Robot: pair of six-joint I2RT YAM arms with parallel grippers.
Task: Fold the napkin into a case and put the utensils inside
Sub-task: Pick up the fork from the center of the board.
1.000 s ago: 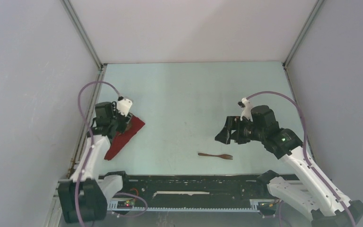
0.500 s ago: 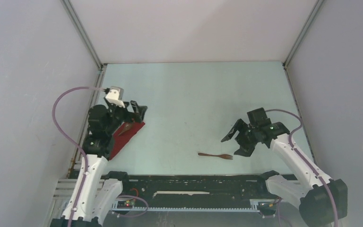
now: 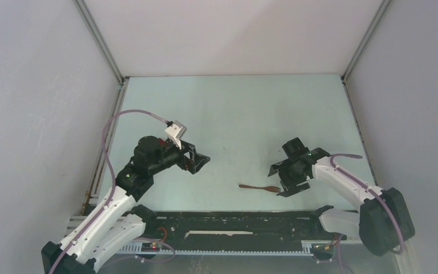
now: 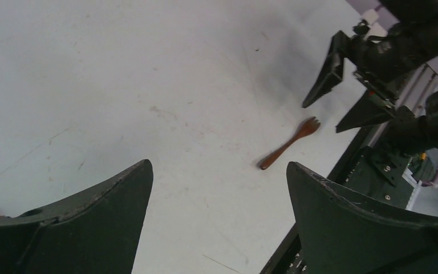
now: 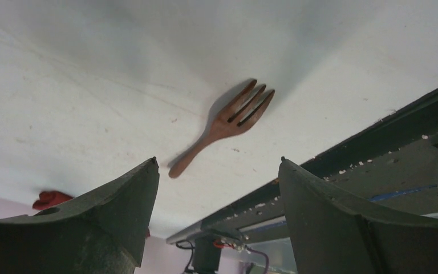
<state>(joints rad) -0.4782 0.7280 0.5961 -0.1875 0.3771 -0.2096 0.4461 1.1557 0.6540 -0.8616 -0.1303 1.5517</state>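
Note:
A small brown wooden fork lies flat near the table's front edge, tines pointing right. My right gripper hangs open just right of the tines, which lie ahead of its fingers in the right wrist view, fork, gripper. My left gripper is open and empty over bare table left of centre, gripper, facing the fork and the right gripper. The left arm hides the dark red napkin in the top view. Only a red scrap of napkin shows far off.
A black rail with the arm bases runs along the near table edge, close in front of the fork. Grey walls close in the left, right and back. Purple cables loop off both wrists.
The left arm has lifted off the napkin and swung right toward the table's middle, jaws wide. The right gripper has dropped and moved nearer, down beside the fork's tines.

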